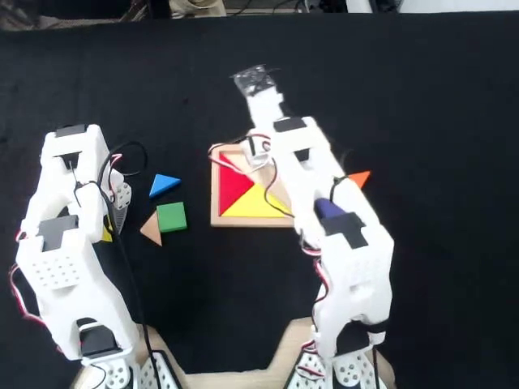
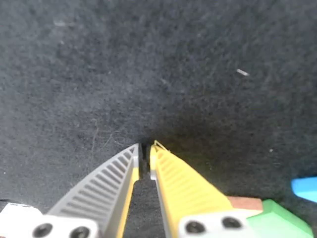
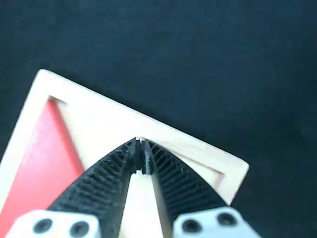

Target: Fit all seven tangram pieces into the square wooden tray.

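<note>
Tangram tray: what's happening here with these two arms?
Two robot arms are working a tangram puzzle. A red triangle and a yellow triangle already lie in the wooden tray. The right gripper hangs over the tray's bare part, fingers shut on nothing. The left gripper is low over the black cloth, fingers shut, near a green square, a blue triangle and a tan triangle. An orange triangle lies beyond the tray's other side.

- Soft, even light falls from above in the high view; the white arm shells (image 1: 69,243) glare against the black cloth (image 1: 438,97), which gives back almost nothing
- A dim shadow pools on the cloth just ahead of the left claw (image 2: 145,150), paler grey farther out
- Around the right claw (image 3: 139,148) the tray (image 3: 198,150) wood shines bright; beyond it the cloth goes deep dark
</note>
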`<state>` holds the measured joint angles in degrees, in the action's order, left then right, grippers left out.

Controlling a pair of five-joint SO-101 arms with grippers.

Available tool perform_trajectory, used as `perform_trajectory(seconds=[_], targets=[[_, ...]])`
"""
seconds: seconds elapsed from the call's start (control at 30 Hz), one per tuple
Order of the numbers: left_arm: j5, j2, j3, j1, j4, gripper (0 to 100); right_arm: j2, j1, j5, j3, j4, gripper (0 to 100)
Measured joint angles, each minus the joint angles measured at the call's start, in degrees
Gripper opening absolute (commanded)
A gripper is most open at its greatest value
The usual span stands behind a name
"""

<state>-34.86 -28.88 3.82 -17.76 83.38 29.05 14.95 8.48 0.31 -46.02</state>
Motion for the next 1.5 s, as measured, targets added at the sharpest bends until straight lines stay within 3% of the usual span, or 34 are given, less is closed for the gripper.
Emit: perform_trajectory(seconds=[0.17, 0.33, 0.53, 0.6, 0.73, 0.9, 1.13, 1.3, 1.5], targets=[[0.00, 0.00, 0.00, 0.00, 0.00, 6, 0.00, -1.85, -1.58, 0.00, -1.41, 1.0], [0.00, 0.00, 0.00, 0.00, 0.00, 6, -7.65, -1.67, 1.67, 0.00, -8.26, 1.1], [0.00, 0.00, 0.00, 0.00, 0.00, 6, -29.36, -1.76, 13.27, 2.64, -21.01, 1.5], [0.00, 0.00, 0.00, 0.00, 0.00, 6, -34.20, -1.85, 17.14, 6.86, -22.68, 5.9], [0.00, 0.00, 0.00, 0.00, 0.00, 6, -36.48, -7.47, 17.14, 14.86, -23.30, 23.0], [0.00, 0.00, 0.00, 0.00, 0.00, 6, -35.96, -12.13, 19.25, 20.57, -23.30, 18.6], [0.00, 0.00, 0.00, 0.00, 0.00, 6, -31.03, -12.04, 36.84, 28.92, -19.43, 17.8], [0.00, 0.00, 0.00, 0.00, 0.00, 6, -30.59, -13.27, 43.87, 31.21, -17.67, 17.8], [0.00, 0.00, 0.00, 0.00, 0.00, 6, -32.35, -21.19, 52.48, 30.15, -12.04, 17.8]])
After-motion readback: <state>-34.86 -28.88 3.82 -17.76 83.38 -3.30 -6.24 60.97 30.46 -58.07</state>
